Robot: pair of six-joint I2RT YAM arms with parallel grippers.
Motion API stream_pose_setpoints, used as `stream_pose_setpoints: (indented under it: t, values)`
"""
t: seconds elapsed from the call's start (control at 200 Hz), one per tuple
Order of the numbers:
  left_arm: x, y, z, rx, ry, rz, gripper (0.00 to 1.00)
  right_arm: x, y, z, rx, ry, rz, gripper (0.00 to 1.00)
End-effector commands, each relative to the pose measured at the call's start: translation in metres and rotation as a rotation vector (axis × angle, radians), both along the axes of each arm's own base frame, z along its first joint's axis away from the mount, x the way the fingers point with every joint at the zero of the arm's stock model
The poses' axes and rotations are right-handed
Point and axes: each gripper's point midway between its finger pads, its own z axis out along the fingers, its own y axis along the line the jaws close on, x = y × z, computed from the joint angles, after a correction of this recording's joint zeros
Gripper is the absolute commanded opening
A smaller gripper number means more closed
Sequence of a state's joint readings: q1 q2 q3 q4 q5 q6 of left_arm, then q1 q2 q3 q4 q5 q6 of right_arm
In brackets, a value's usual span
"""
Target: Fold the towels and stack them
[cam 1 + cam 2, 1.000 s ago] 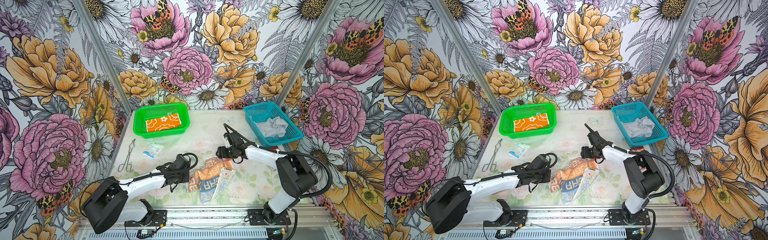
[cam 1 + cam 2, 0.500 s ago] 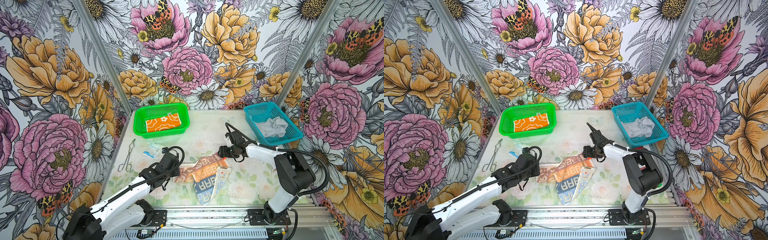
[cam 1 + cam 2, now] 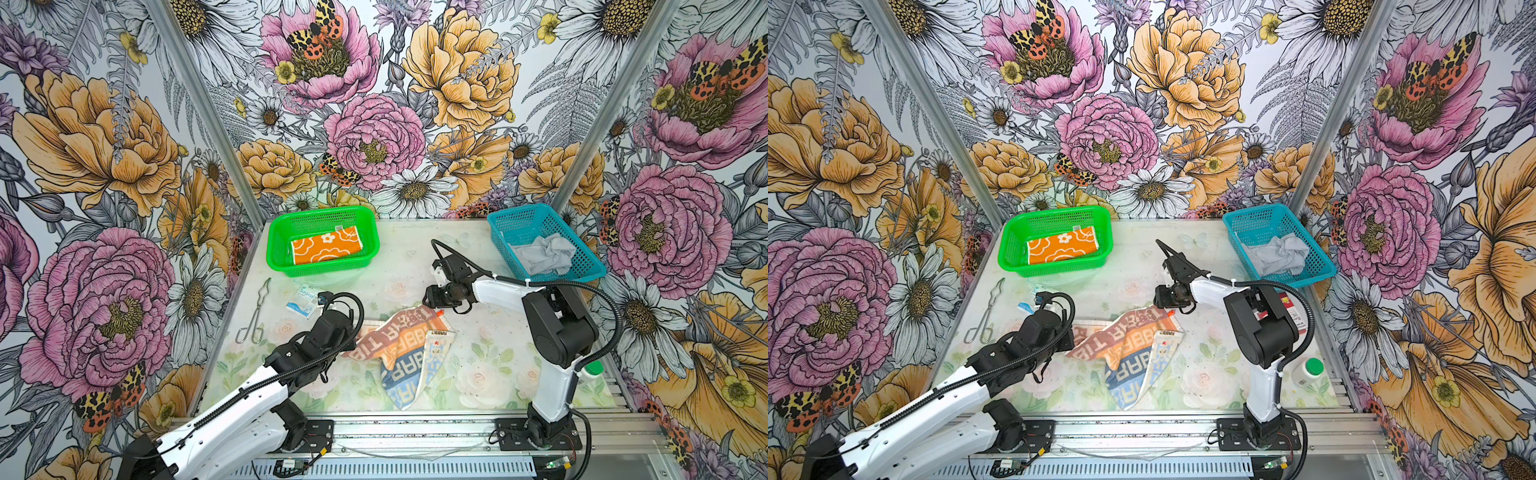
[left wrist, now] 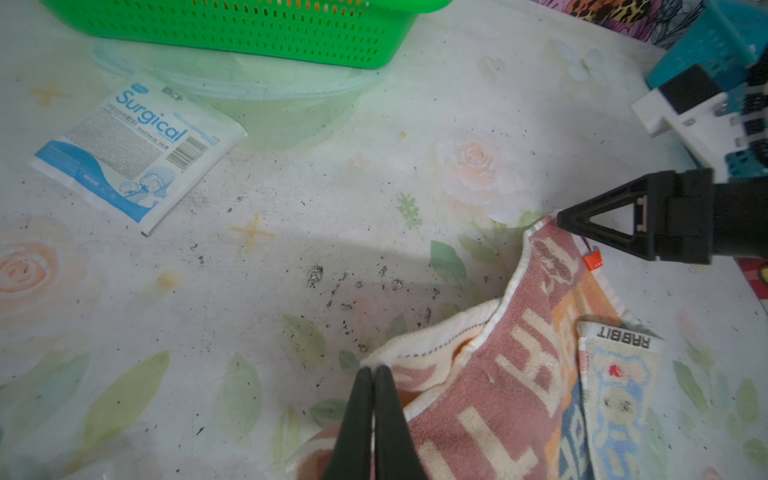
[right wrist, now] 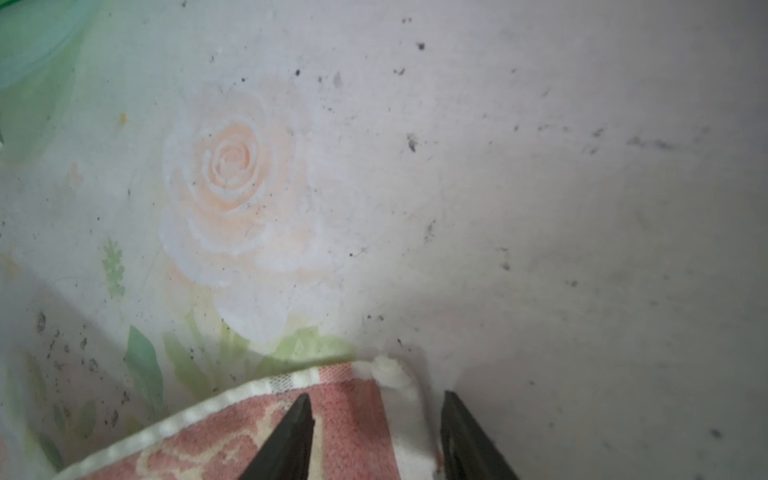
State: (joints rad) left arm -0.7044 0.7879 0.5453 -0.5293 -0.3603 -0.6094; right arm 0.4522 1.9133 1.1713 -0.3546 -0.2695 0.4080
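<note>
The lettered towel (image 3: 403, 345) (image 3: 1133, 345) lies rumpled mid-table, red, orange and blue panels up. My left gripper (image 4: 372, 370) is shut on the white hem at its left corner (image 3: 360, 329). My right gripper (image 5: 374, 399) is low at the far corner; its jaws stand apart with the corner (image 5: 386, 370) between them. Its black finger (image 4: 582, 220) touches that corner in the left wrist view. The orange flowered towel (image 3: 326, 249) lies folded in the green basket (image 3: 322, 210). The grey towel (image 3: 544, 255) sits crumpled in the blue basket (image 3: 519, 208).
A white-blue sachet (image 3: 301, 297) (image 4: 137, 145) and metal tongs (image 3: 253, 316) lie left of the towel. A red-white carton (image 3: 1289, 309) and a green-capped bottle (image 3: 1308, 370) sit behind the right arm. Flowered walls close in three sides.
The left gripper has drawn its towel corner leftward, stretching the towel out. The right gripper has come down over the far corner and its jaws have narrowed.
</note>
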Motion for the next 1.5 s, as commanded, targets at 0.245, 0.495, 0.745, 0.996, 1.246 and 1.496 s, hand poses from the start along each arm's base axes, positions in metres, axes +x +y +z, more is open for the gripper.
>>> stream_pose_setpoints:
  t: [0.245,0.495,0.745,0.996,1.246,1.496]
  values:
    - [0.021,0.005,0.033,0.022,-0.098,0.008,0.0,0.012,-0.015,0.037,-0.014,-0.122,-0.01,0.0]
    - [0.025,0.002,0.066,0.024,-0.202,-0.018,0.0,-0.005,-0.028,0.088,0.02,-0.238,-0.014,0.0]
    - [0.05,-0.011,0.075,0.035,-0.202,-0.045,0.0,-0.013,-0.032,0.145,0.074,-0.372,-0.007,0.28]
    - [0.05,-0.038,0.12,-0.023,-0.289,-0.138,0.0,0.007,0.004,0.061,0.129,-0.178,0.015,0.85]
    - [0.046,-0.034,0.109,-0.033,-0.256,-0.114,0.0,0.021,0.038,0.026,0.169,-0.111,0.052,0.76]
    - [0.047,-0.028,0.113,-0.007,-0.265,-0.092,0.0,-0.003,0.058,-0.001,0.162,-0.024,0.088,0.56]
